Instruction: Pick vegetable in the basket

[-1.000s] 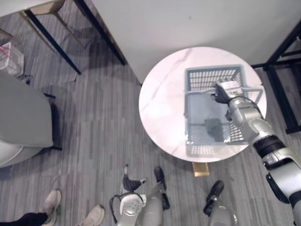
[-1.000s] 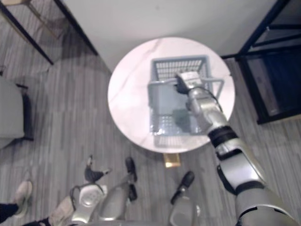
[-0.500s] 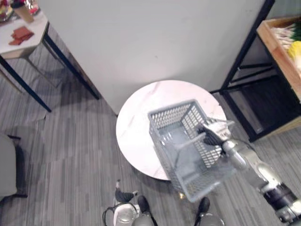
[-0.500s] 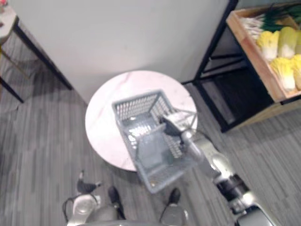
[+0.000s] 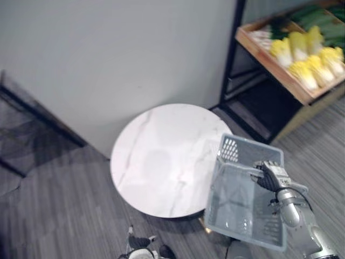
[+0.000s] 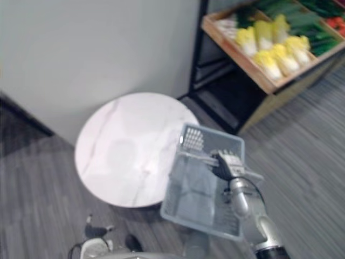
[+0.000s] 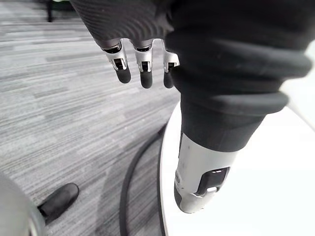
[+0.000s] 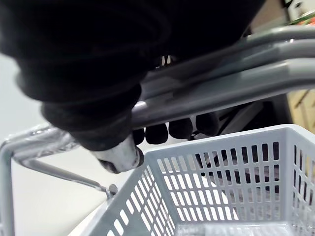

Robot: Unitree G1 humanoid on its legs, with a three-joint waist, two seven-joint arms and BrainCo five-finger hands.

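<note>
Presently the right hand (image 5: 269,175) is closed on the handle (image 5: 237,164) of the grey basket (image 5: 233,150). In its wrist view the dark fingertips (image 8: 179,129) curl under the grey bars, with the mesh wall just below them. The basket hangs under this hand, beside the right rim of the round white table (image 5: 161,156). Its left wall overlaps that rim in the head views; contact with the table cannot be determined. The basket's open top faces upward. Its long axis runs from the perforated end wall, on the far side, back toward the robot, and the handle crosses the short width. The vegetables lie well apart from the hand, beyond and to the right of the basket. They sit in a wooden crate (image 5: 269,65) on a black shelf frame (image 5: 230,54). Yellow-green cabbages (image 5: 304,75) lie side by side in two rows along the crate, with dark greens (image 5: 323,16) behind them. Which way each cabbage points cannot be determined at this range. The left hand (image 7: 143,59) shows in its own wrist view with relaxed, nearly straight fingers that hold nothing, above the grey plank floor (image 5: 54,205).
</note>
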